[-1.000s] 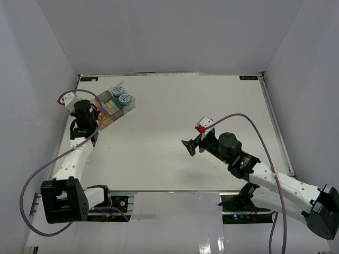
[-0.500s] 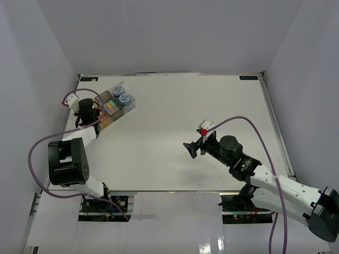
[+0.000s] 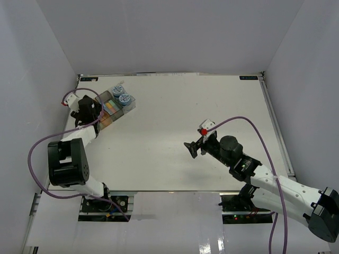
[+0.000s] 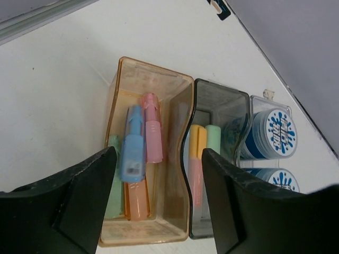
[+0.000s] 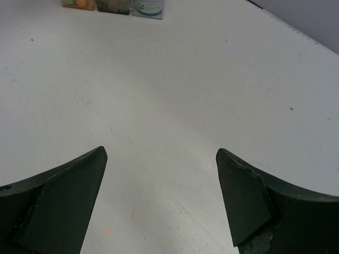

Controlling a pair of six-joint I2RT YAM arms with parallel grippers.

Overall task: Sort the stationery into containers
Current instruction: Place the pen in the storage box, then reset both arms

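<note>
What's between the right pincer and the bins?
Nothing but bare white table between the right pincer and the bins. The right wrist view shows that stretch with nothing on it, and the top view agrees.

Left end effector hovers over the containers

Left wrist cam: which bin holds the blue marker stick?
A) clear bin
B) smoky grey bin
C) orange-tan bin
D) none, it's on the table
C: the blue marker-like stick lies inside the orange-tan translucent plastic bin, next to a pink stick.
</note>
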